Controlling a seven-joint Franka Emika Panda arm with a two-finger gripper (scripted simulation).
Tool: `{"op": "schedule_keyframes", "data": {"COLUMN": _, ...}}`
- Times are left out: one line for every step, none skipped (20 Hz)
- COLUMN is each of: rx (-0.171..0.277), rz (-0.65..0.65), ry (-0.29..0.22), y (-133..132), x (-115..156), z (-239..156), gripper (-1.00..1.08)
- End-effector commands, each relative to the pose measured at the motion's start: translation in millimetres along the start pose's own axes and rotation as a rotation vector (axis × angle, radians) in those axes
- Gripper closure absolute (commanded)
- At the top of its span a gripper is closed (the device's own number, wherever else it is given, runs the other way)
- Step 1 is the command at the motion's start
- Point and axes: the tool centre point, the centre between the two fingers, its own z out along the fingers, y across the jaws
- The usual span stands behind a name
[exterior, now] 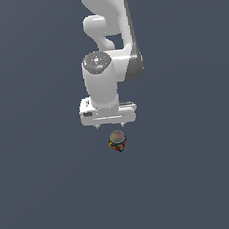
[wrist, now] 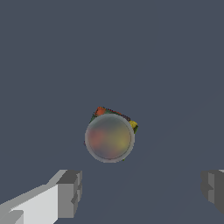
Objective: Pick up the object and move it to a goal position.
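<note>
Fingers (wrist: pixel 70 192) spread apart beside object (wrist: pixel 109 136), visible in both views.

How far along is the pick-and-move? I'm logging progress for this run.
Early stage. Done: the gripper is open, its fingers spread wider than the object. In hand: nothing yet; the object sits on the floor, apart from both fingers and not yet between them in the wrist view. Left: line up over it, descend, close, lift, and carry it to the goal, which isn't marked in either view.
</note>
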Motion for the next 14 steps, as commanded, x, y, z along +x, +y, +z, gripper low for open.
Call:
{"op": "schedule_keyframes", "data": {"rx": 0.0, "rz": 0.0, "ry": 0.0, "y": 0.0, "x": 0.0, "z": 0.0, "gripper": -0.92}}
{"op": "schedule_keyframes", "data": {"rx": -0.001, "rz": -0.001, "ry": 0.001, "y": 0.0, "x": 0.3, "z": -0.4, "gripper": -0.92}}
{"op": "schedule_keyframes", "data": {"rx": -0.002, "rz": -0.003, "ry": 0.003, "y": 0.1, "x": 1.2, "z": -1.4, "gripper": -0.92}}
{"op": "schedule_keyframes", "data": {"rx": -0.005, "rz": -0.008, "ry": 0.007, "y": 0.2, "x": 2.7, "z": -3.1, "gripper": -0.92}}
{"op": "schedule_keyframes", "data": {"rx": -0.008, "rz": -0.014, "ry": 0.013, "y": 0.4, "x": 4.8, "z": -5.5, "gripper": -0.92}}
{"op": "schedule_keyframes", "data": {"rx": -0.013, "rz": -0.022, "ry": 0.02, "y": 0.6, "x": 7.3, "z": -8.6, "gripper": -0.92}}
{"op": "schedule_keyframes", "data": {"rx": -0.018, "rz": -0.031, "ry": 0.026, "y": 0.9, "x": 9.8, "z": -11.8, "gripper": -0.92}}
{"op": "schedule_keyframes", "data": {"rx": -0.022, "rz": -0.039, "ry": 0.032, "y": 1.1, "x": 11.7, "z": -14.5, "gripper": -0.92}}
{"op": "schedule_keyframes", "data": {"rx": -0.024, "rz": -0.046, "ry": 0.035, "y": 1.4, "x": 13.0, "z": -16.5, "gripper": -0.92}}
{"op": "schedule_keyframes", "data": {"rx": -0.026, "rz": -0.05, "ry": 0.037, "y": 1.6, "x": 13.7, "z": -17.8, "gripper": -0.92}}
{"op": "schedule_keyframes", "data": {"rx": -0.026, "rz": -0.053, "ry": 0.038, "y": 1.7, "x": 13.9, "z": -18.3, "gripper": -0.92}}
{"op": "schedule_keyframes", "data": {"rx": -0.026, "rz": -0.053, "ry": 0.038, "y": 1.7, "x": 13.9, "z": -18.4, "gripper": -0.92}}
{"op": "schedule_keyframes", "data": {"rx": -0.026, "rz": -0.052, "ry": 0.037, "y": 1.7, "x": 13.7, "z": -18.1, "gripper": -0.92}}
{"op": "schedule_keyframes", "data": {"rx": -0.025, "rz": -0.05, "ry": 0.037, "y": 1.6, "x": 13.4, "z": -17.6, "gripper": -0.92}}
